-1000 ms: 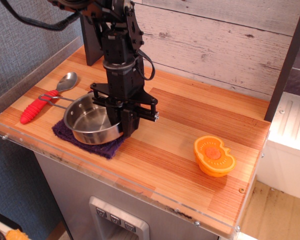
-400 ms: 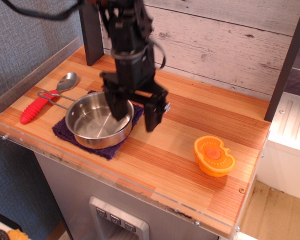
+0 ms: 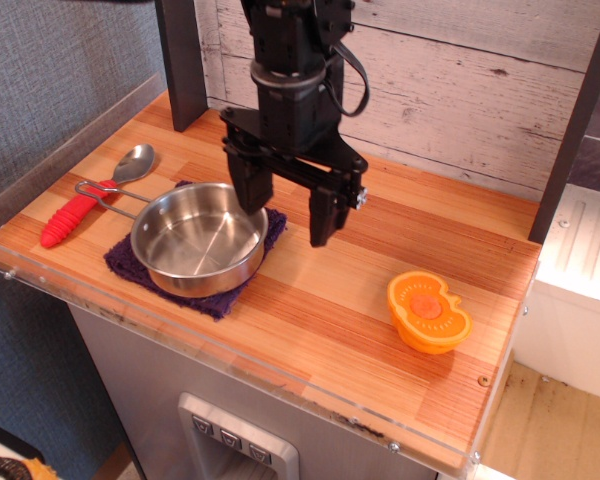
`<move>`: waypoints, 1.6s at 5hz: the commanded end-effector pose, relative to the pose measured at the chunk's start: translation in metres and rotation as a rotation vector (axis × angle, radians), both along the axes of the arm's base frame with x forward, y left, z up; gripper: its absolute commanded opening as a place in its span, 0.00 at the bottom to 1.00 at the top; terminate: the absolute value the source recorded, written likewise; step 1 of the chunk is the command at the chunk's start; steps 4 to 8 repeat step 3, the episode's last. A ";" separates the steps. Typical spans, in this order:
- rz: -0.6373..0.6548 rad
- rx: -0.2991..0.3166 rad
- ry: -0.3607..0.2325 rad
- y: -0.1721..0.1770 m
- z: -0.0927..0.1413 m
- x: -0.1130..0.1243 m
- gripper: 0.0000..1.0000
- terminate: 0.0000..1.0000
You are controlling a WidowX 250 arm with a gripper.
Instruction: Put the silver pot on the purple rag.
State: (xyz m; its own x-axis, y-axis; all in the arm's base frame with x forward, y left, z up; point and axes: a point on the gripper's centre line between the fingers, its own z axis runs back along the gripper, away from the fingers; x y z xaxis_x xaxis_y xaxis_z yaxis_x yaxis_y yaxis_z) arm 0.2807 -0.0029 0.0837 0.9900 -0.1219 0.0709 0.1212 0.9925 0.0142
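Note:
The silver pot is a shiny shallow round pan. It sits upright on the purple rag, whose dark fuzzy edges show around it. Its thin wire handle points left toward the spoon. My gripper is open and empty. It hangs above the table just right of the pot, with one finger over the pot's far right rim and the other finger clear of it.
A silver spoon with a red handle lies left of the pot. An orange dish stands at the right front. A dark post stands at the back left. The wooden table has a clear plastic front edge.
My gripper has let go of the pot's rim, opened wide, and risen up and to the right. The pot has settled flat on the rag.

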 end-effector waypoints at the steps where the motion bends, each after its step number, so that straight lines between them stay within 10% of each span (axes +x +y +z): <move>1: 0.049 -0.010 -0.057 0.004 0.018 0.002 1.00 0.00; 2: 0.049 -0.010 -0.057 0.004 0.018 0.002 1.00 0.00; 3: 0.049 -0.010 -0.057 0.004 0.018 0.002 1.00 1.00; 8: 0.049 -0.010 -0.057 0.004 0.018 0.002 1.00 1.00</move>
